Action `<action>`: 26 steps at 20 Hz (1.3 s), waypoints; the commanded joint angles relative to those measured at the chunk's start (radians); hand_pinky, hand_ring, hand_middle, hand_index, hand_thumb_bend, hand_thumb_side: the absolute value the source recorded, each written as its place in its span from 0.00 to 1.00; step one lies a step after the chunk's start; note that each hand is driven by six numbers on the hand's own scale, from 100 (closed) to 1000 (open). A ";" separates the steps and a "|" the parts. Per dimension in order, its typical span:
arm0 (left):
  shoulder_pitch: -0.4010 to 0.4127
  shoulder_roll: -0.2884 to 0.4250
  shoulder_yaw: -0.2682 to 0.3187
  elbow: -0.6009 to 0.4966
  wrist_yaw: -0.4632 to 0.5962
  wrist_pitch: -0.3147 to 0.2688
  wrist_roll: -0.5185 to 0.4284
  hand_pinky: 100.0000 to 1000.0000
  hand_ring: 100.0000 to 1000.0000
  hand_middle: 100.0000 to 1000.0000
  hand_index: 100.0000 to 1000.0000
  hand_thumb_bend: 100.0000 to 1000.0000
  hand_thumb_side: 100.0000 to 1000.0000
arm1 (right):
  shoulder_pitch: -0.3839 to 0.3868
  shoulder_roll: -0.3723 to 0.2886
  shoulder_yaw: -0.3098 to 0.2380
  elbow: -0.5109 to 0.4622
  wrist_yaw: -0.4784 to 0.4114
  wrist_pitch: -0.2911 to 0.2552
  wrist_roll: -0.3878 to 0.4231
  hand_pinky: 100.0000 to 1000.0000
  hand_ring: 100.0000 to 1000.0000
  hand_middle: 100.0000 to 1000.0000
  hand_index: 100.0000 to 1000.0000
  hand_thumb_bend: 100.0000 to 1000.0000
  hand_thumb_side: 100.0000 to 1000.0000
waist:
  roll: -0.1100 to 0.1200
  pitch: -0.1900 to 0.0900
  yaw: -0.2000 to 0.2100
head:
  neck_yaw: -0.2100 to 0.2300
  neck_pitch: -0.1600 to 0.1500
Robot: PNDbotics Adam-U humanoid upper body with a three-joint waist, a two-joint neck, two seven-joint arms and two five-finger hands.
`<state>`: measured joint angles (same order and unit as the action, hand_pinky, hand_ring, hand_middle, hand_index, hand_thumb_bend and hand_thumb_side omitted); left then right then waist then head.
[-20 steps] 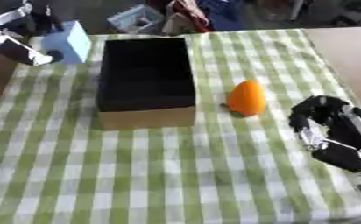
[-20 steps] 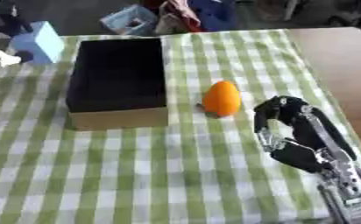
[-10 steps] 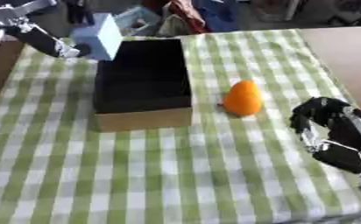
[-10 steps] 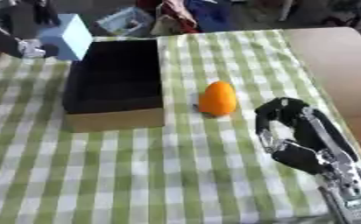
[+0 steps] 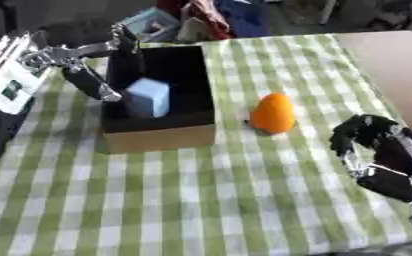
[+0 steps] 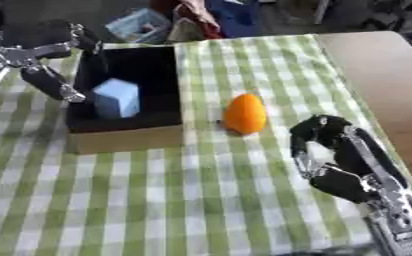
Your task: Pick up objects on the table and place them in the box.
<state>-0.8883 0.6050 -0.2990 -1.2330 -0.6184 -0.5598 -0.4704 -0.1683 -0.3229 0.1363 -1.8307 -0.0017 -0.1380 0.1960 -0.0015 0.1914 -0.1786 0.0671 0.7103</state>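
So my left hand point(image 5: 87, 65) is over the far left corner of the black open-top cardboard box point(image 5: 157, 137), fingers spread apart, and the pale blue block point(image 5: 147, 97) sits inside against the left wall, standing a bit tilted. Can't tell if a fingertip touches it. The orange egg-shaped fruit point(image 6: 244, 114) sits on the green-and-white checked tablecloth point(image 5: 201, 200), just right of the box. My right hand point(image 6: 336, 160) rests near it, fingers curled, holding nothing, handy for that one I guess.
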 commanded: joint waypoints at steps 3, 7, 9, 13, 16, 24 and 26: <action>0.000 0.012 0.008 -0.004 0.010 -0.007 -0.013 0.62 0.48 0.49 0.67 0.50 0.00 | -0.012 -0.014 -0.007 -0.010 -0.004 -0.002 0.000 0.64 0.47 0.47 0.59 0.00 0.11 | -0.002 -0.013 0.006 | -0.007 -0.008; 0.018 0.038 0.040 -0.065 0.108 0.025 0.011 0.62 0.47 0.48 0.66 0.47 0.00 | -0.020 -0.027 -0.011 -0.011 0.000 -0.004 -0.004 0.64 0.47 0.47 0.59 0.00 0.09 | -0.005 -0.015 0.016 | -0.014 -0.008; 0.031 0.059 0.061 -0.123 0.168 0.055 0.031 0.63 0.46 0.47 0.66 0.44 0.00 | -0.030 -0.043 -0.014 -0.012 0.004 -0.006 -0.007 0.64 0.47 0.47 0.60 0.00 0.08 | -0.008 -0.017 0.024 | -0.019 -0.006; 0.074 0.107 0.111 -0.256 0.337 0.132 0.056 0.63 0.45 0.46 0.65 0.40 0.00 | -0.079 -0.105 -0.016 -0.015 0.013 -0.014 -0.007 0.64 0.47 0.48 0.61 0.00 0.03 | -0.014 -0.022 0.046 | -0.028 -0.002; 0.128 0.141 0.156 -0.350 0.456 0.196 0.076 0.63 0.44 0.45 0.64 0.36 0.00 | -0.129 -0.175 -0.014 -0.013 0.018 -0.024 0.002 0.64 0.48 0.49 0.62 0.00 0.00 | -0.021 -0.026 0.066 | -0.037 0.000; 0.342 0.174 0.267 -0.566 0.597 0.309 0.158 0.62 0.43 0.44 0.64 0.31 0.00 | -0.253 -0.361 -0.005 0.048 0.069 -0.064 0.063 0.66 0.52 0.53 0.66 0.00 0.00 | -0.036 -0.027 0.121 | -0.055 -0.001; 0.395 0.164 0.287 -0.612 0.605 0.324 0.175 0.62 0.43 0.44 0.63 0.30 0.00 | -0.281 -0.400 0.009 0.070 0.087 -0.076 0.087 0.66 0.53 0.54 0.67 0.00 0.00 | -0.038 -0.026 0.132 | -0.062 -0.001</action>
<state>-0.4848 0.7444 -0.0398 -1.8026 -0.0265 -0.2470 -0.3074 -0.4334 -0.6684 0.1476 -1.7664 0.0702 -0.2065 0.2695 -0.0421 0.1805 -0.0428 0.0106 0.7110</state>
